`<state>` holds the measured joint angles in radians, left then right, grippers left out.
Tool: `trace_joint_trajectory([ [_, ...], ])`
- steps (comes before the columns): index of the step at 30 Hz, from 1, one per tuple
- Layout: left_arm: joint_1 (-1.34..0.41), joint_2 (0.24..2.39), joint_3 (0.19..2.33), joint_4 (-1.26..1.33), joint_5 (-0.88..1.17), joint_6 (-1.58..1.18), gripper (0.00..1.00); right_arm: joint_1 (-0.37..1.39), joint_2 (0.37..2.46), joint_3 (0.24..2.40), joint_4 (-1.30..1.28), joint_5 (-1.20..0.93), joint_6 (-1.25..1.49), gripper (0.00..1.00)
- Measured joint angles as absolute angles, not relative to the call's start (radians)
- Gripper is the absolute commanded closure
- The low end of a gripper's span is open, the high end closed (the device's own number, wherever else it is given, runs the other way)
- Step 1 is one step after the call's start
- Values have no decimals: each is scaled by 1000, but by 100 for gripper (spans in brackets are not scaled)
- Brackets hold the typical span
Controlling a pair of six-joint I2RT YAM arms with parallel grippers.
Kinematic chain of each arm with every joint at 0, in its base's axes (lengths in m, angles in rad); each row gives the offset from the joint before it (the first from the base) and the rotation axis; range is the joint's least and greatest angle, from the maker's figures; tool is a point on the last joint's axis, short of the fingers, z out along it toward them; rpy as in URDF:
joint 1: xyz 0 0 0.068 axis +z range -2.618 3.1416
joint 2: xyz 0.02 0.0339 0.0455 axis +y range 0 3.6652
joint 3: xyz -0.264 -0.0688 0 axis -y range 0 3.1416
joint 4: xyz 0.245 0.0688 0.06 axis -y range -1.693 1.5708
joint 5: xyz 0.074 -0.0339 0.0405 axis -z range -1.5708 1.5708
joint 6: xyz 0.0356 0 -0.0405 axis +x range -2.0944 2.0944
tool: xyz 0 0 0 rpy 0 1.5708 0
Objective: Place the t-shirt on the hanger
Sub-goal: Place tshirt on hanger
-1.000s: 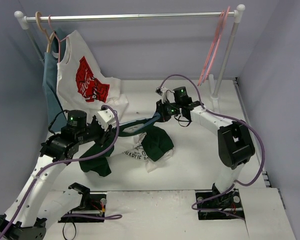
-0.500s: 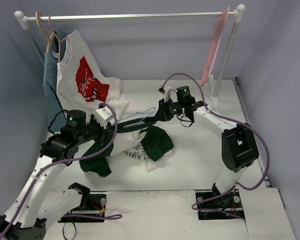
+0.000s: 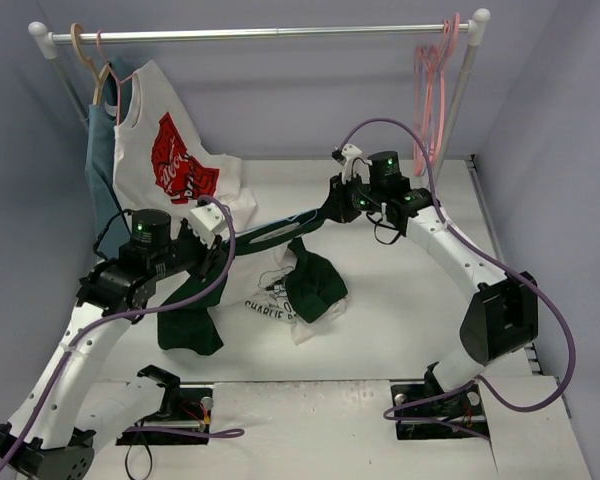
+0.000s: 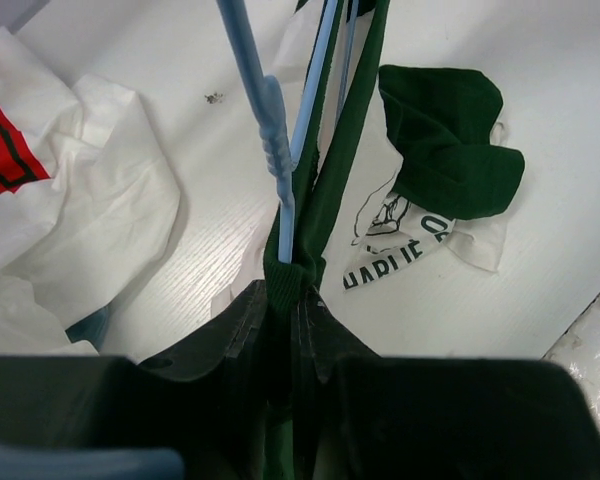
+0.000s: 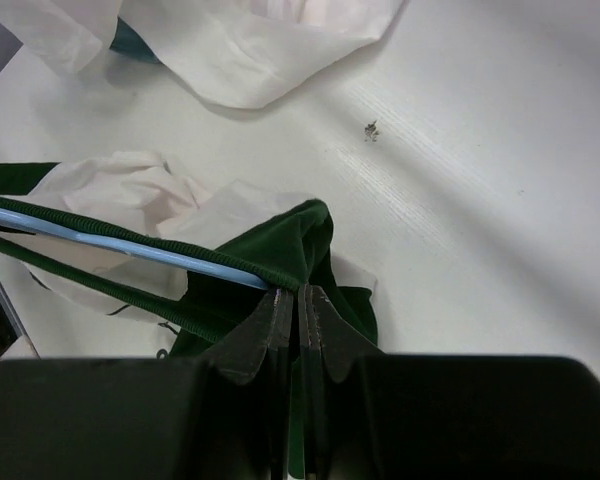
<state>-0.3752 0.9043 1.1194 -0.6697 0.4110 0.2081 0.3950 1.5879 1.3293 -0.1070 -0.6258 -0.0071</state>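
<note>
While shut, both claws [image 4: 285,290] [image 5: 298,297] on t-shirt [image 4: 450,140].

Left end effector [image 4: 285,295] and right end effector [image 5: 298,298] face each other, both clamped.

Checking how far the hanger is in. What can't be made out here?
Left wrist: the hanger runs off the top edge, hook unseen; the t-shirt print is partly folded under.
Right wrist: the hanger's end vanishes into collar fabric at the right gripper; whether it is pinched too is hidden.
Top view: the wire is too thin to trace.
</note>
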Motion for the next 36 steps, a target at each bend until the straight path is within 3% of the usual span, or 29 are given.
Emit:
trace_joint_trajectory([
  [13,-382,1058,1375,-746,398,224,100,532,1584,1600,-280,-347,-66,100],
  [29,-397,1119,1424,-653,479,174,100,677,1588,1830,-434,-253,-130,100],
  [36,-398,1203,1519,-603,590,152,100,728,1651,2046,-517,-232,-190,100],
])
